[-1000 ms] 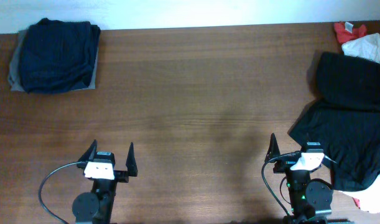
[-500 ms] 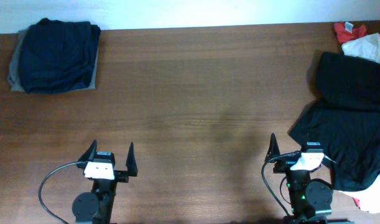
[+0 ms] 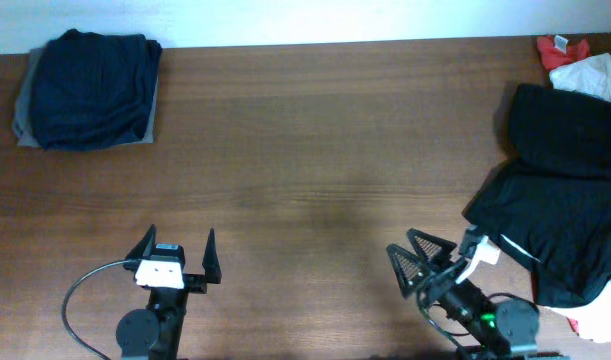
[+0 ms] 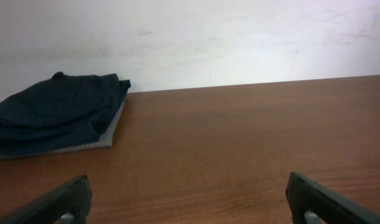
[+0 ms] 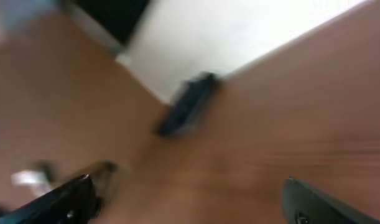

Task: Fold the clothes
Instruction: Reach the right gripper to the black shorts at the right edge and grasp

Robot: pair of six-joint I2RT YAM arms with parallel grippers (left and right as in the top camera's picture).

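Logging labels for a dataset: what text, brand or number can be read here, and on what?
No text is readable.
Small white tag on the red garment: too small to read.
No writing seen on the black garment, navy pile or table.

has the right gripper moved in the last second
Yes. The right gripper has swung to its left, away from the edge of the black garment, which lies where it did.

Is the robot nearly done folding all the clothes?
Not yet. The navy pile at the far left looks folded. Nothing is in hand: both jaws stand open and empty. The black heap, white piece and red piece on the right lie unfolded.
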